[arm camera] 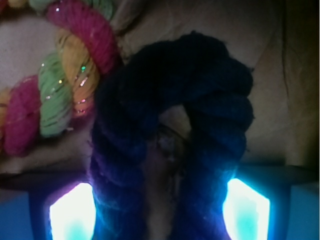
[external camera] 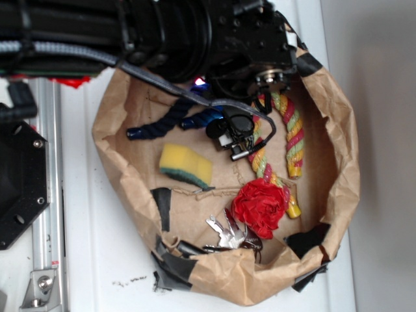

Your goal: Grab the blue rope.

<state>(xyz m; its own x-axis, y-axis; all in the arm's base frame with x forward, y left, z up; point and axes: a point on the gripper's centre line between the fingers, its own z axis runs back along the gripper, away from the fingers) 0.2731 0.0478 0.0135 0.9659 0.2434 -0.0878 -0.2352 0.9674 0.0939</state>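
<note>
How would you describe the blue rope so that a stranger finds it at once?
Look inside the brown paper bag, at its upper left under the black robot arm. The blue rope is thick, dark navy, with shiny blue ends, unlike the red-yellow-green rope beside it.

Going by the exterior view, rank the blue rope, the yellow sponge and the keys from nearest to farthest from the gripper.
1. Blue rope: just left of the gripper, partly under the arm.
2. Yellow sponge: lower left, mid-bag.
3. Keys: farthest, near the bag's bottom edge.
</note>
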